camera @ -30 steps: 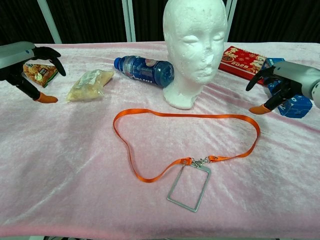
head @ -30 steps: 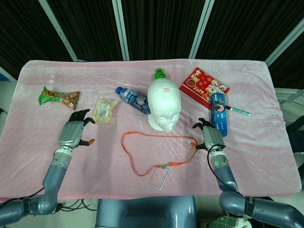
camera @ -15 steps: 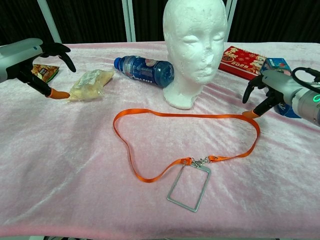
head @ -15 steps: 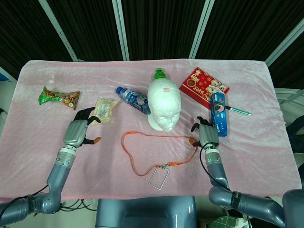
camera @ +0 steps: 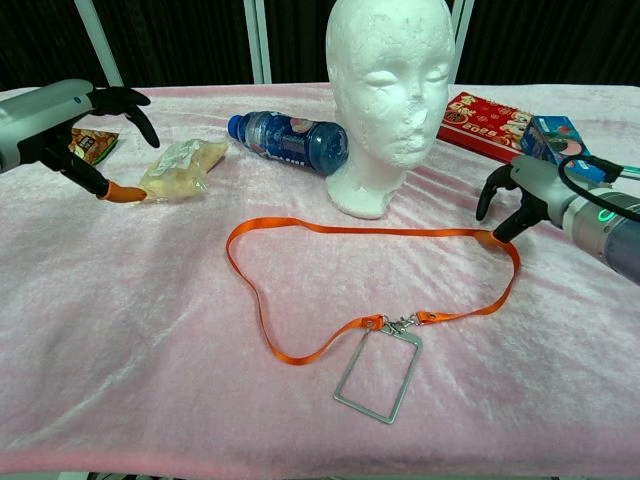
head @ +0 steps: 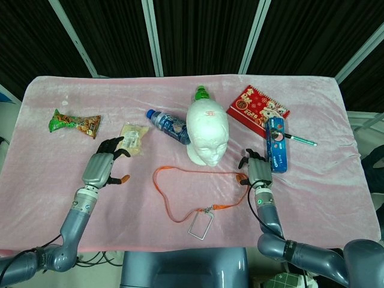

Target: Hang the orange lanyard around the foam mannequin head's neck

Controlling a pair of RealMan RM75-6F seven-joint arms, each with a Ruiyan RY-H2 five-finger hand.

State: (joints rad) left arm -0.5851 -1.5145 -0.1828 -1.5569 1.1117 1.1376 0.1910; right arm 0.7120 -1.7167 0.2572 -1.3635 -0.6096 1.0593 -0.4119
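pink fleece cloth (head: 180, 240) covers table; black curtains (head: 204, 36) behind; both hands spread, holding nothing.

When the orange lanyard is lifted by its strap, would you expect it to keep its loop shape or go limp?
Probably limp: the orange lanyard is a thin flat strap lying in loose curves on the pink cloth. The clear rectangular badge holder clipped to it would likely dangle and swing, pulling the loop narrow.
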